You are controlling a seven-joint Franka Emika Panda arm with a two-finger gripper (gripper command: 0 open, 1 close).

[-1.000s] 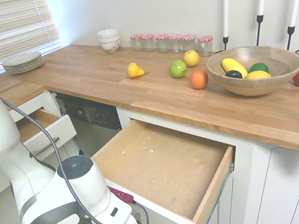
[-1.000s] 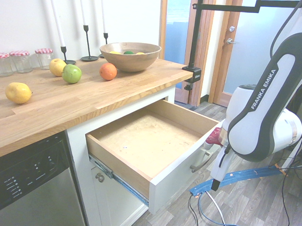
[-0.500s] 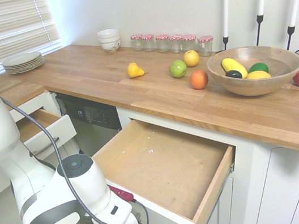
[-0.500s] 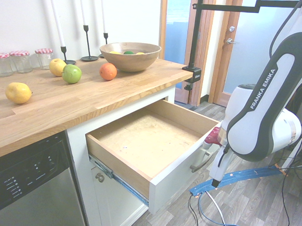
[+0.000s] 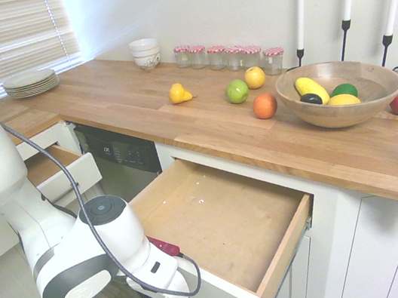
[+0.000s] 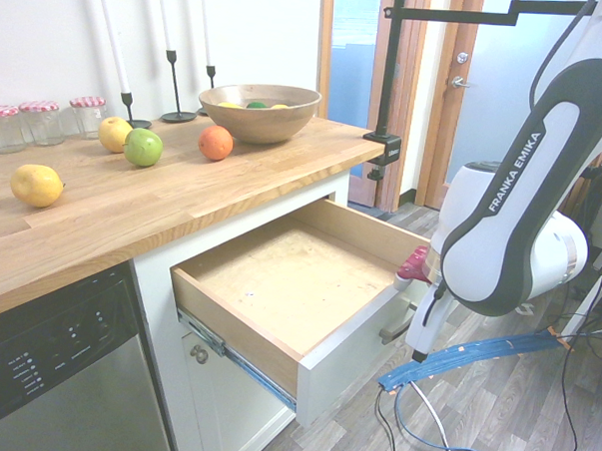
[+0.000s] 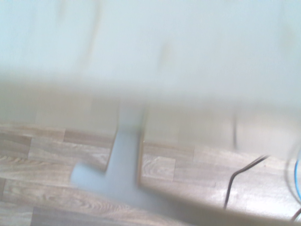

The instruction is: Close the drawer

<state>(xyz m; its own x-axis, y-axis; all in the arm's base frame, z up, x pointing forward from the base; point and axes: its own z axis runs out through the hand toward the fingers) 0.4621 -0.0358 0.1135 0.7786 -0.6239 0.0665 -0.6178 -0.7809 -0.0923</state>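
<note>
The drawer stands pulled far out from under the wooden countertop, its light brown bottom bare. Its white front panel carries a curved silver handle. The arm's bulky white wrist hangs low right in front of that panel, at the handle's end. It hides the gripper's fingers in the first exterior view; the gripper is shut. A blurred white surface, the front panel, fills the upper wrist view from very close.
A smaller white drawer stands open at the left, beyond the dishwasher. On the countertop are loose fruit, jars, bowls, plates, candlesticks and a wooden fruit bowl. Wooden floor lies below the arm.
The arm's wrist has swung in closer to the drawer's front panel and the gripper has shut. The drawer itself has not visibly moved.
</note>
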